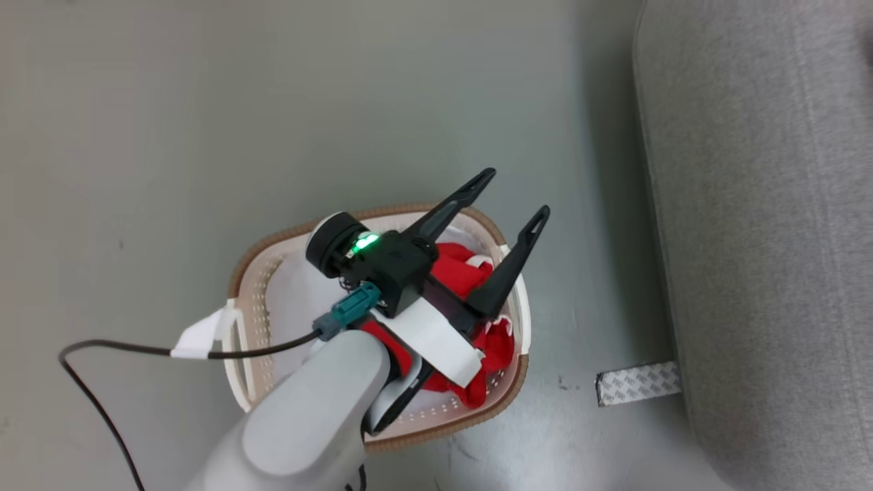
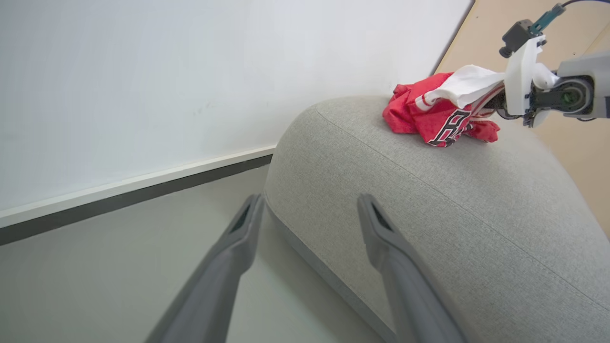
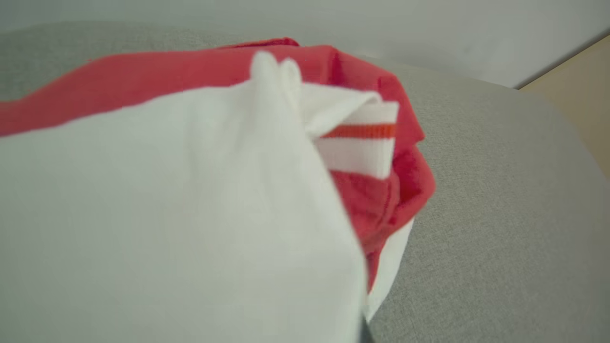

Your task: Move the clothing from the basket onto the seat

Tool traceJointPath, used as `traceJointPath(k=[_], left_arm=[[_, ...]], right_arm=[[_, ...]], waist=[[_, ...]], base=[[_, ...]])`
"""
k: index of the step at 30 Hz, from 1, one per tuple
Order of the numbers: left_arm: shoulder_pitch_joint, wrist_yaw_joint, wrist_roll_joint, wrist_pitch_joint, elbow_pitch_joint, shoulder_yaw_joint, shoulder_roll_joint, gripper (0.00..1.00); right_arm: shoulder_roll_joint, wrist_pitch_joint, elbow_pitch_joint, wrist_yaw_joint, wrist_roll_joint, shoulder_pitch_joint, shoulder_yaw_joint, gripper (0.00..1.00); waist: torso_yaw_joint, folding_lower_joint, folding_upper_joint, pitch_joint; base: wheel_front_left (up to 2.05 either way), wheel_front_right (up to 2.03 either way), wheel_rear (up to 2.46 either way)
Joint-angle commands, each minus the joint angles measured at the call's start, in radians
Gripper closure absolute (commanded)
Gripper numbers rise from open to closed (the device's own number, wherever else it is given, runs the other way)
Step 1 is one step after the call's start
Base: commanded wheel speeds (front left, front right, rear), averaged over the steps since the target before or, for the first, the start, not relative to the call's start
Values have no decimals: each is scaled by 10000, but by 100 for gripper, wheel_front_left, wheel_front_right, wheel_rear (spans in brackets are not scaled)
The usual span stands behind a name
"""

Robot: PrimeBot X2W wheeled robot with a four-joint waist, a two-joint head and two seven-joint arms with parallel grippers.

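On the seat [image 2: 429, 200], clothing [image 2: 431, 119] hides the right claw [image 2: 493, 102], grip unclear; left claw [image 2: 310, 199] released.

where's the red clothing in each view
Head view: clothing in the basket, centre, under the left tool.
Left wrist view: upper right, on top of the sofa.
Right wrist view: close up, centre and left, on the sofa.
Shared landmark: the grey sofa, right edge in the head view.

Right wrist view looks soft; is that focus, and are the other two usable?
Right wrist view: clothing close to the lens is out of focus, the seat beside it sharper. Left wrist view: own fingers soft, seat weave crisp. Head view: sharp, even light, soft shadow beside the seat.
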Motion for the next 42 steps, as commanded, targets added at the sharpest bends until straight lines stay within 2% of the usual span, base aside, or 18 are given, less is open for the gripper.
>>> traceJointPath(k=[1,4,11,15,22,27,31,37,42], left_arm=[[142,20,-42,-56,23,48,39,0],[301,-20,-132,-58,159,111,-21,0],[1151,-70,-350,-66,326,508,-74,0],[1786,-39,-443,-68,328,855,-17,0],[2732,126,-415,-65,105,1690,230,0],[3252,379,-368,-63,-183,2523,476,0],[3780,653,-424,-63,-401,3300,603,0],[4763,882,-477,-64,-554,4430,336,0],[5464,735,-209,-64,-532,5284,-13,0]], right_arm=[[-65,55,8,-22,108,-112,96,0],[28,396,-137,-23,414,69,514,0],[-236,1242,-704,-23,1043,781,1716,0],[-689,1446,-1509,-23,1411,1144,2394,0],[-1270,398,-3662,-23,2395,2062,2770,0],[-1255,-533,-5078,-23,2729,2904,2491,0],[-885,-1435,-5935,-23,2878,3807,1885,0],[7,-2810,-6528,-23,2274,5689,419,0],[1373,-3337,-7266,-23,1905,7506,-613,0]], waist=[[-40,-1,0,-215],[-95,-1,0,-749],[-220,-1,0,-2535],[-224,-1,0,-3593],[155,-1,0,-5002],[527,-1,0,-5642],[812,-1,0,-6006],[1186,-1,0,-6408],[1334,-1,0,-6470]], base=[[0,0,0],[0,0,0],[0,0,0],[0,0,0],[0,0,0],[0,0,0],[0,0,0],[0,0,0],[0,0,0]])
